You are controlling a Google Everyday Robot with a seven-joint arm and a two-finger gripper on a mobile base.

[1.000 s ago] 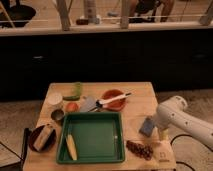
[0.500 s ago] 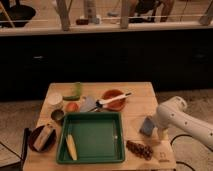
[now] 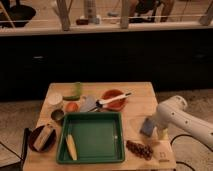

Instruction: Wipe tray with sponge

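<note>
The large dark-green rectangular plastic tray (image 3: pixel 92 116) sits on the wooden table (image 3: pixel 141 95), a yellow corn cob (image 3: pixel 71 146) inside it. The small light-blue sponge (image 3: pixel 148 126) is just right of the tray, against the white arm's gripper (image 3: pixel 156 131) — whether that is clenched or released, I cannot tell.

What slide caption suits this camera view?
Claw at the sponge beside the green tray, which holds a corn cob.

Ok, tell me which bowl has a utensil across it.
The orange-red bowl behind the tray, white-handled utensil across its rim; the dark-brown bowl has none. The gripper sits by the sponge, right of the tray.
</note>
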